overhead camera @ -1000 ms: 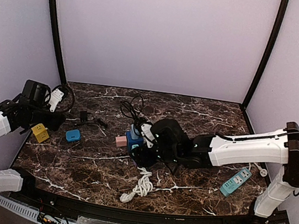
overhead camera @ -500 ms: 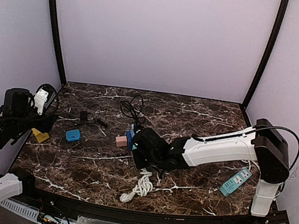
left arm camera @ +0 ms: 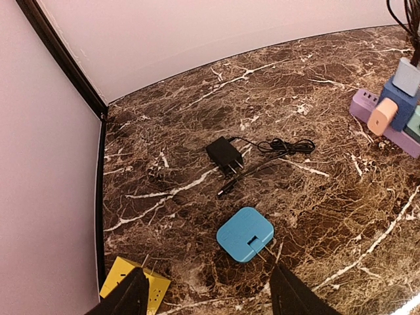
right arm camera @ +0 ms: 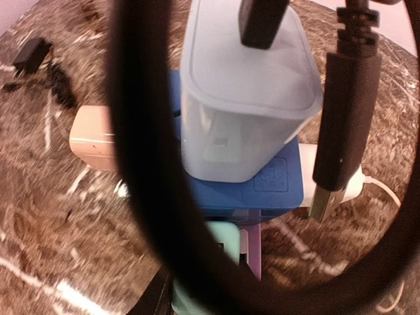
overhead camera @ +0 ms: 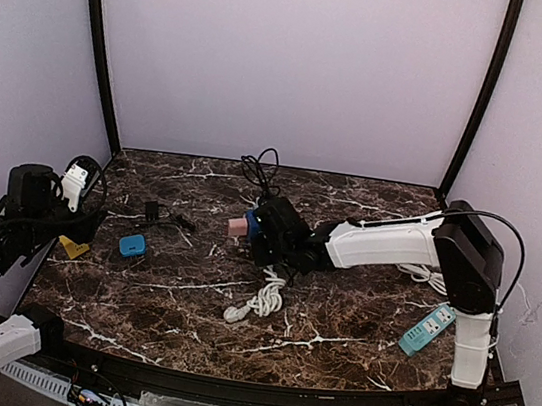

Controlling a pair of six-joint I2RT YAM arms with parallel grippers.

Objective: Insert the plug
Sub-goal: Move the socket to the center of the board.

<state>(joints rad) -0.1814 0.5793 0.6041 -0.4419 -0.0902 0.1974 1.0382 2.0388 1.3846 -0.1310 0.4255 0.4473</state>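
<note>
A purple power strip (right arm camera: 254,257) carries a pink adapter (right arm camera: 92,139), a blue adapter (right arm camera: 275,184) topped by a grey one (right arm camera: 243,85), and a teal plug (right arm camera: 223,246). My right gripper (right arm camera: 213,295) is low over the strip's end, shut on the teal plug; a black cable loop (right arm camera: 141,164) hides one finger. In the top view the strip cluster (overhead camera: 253,226) is at the table's middle back. My left gripper (left arm camera: 210,298) hangs open above a loose blue square plug (left arm camera: 245,234), prongs toward me, touching nothing.
A yellow plug (left arm camera: 121,279) lies by the left wall. A black adapter (left arm camera: 225,156) with thin cord sits behind the blue plug. A white cord bundle (overhead camera: 257,302) trails from the strip. A teal power strip (overhead camera: 428,329) lies at the right edge.
The right gripper closed and moved toward the back, taking the purple strip and white cord with it. The left arm drew back slightly toward the left wall, then held still.
</note>
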